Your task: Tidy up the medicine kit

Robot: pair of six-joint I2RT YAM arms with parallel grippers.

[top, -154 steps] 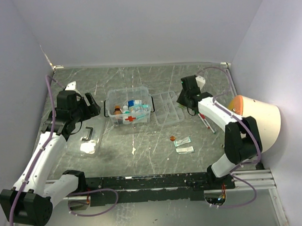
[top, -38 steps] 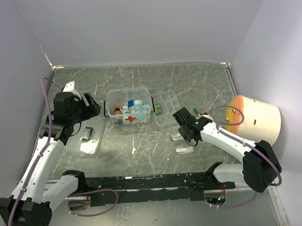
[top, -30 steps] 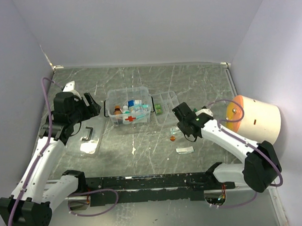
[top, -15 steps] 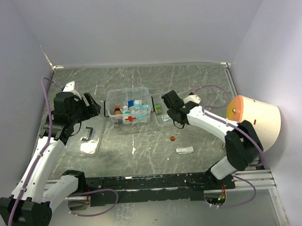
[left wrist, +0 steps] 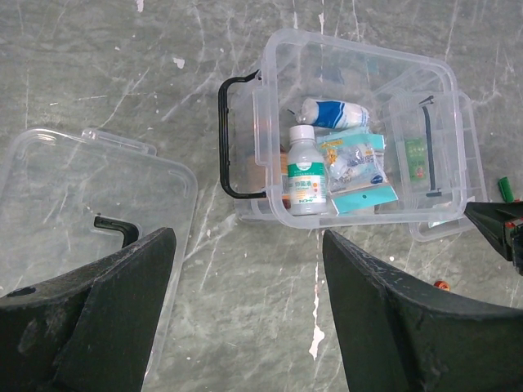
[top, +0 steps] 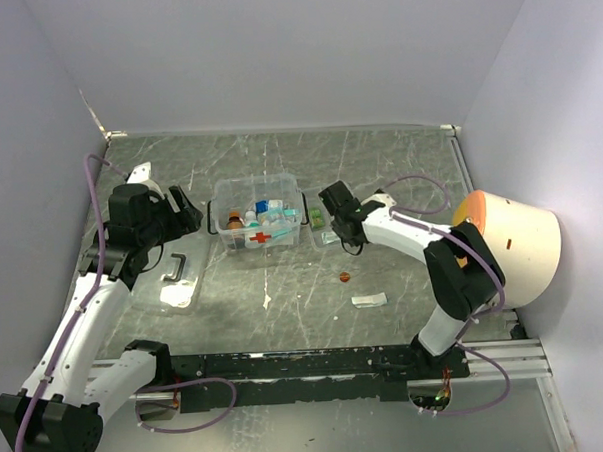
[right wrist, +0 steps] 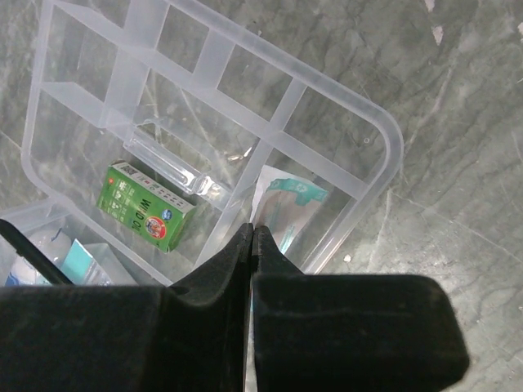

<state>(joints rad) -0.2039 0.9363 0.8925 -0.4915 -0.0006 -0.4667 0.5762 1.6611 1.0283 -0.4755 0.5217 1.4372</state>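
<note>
I'm steering the right gripper (right wrist: pixel 252 231) over the clear divided tray (right wrist: pixel 391 147), which sits just right of the medicine kit (top: pixel 272 239) on the bench. Its jaws are pressing together, apparently pinching a teal-white sachet (right wrist: pixel 286 204) above a corner compartment. The left gripper (left wrist: pixel 245 245) is hanging wide open and empty nr the kit. Step in hand: I'm stowing loose items. Next, I'm judging, is lowering and releasing w/o snagging a divider.

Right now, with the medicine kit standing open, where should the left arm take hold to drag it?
By the black side handle at the left end of the medicine kit, coming down from above. It loops out clear of the wall, leaving a gap for one finger; the box itself looks too wide for the open left tool.
</note>
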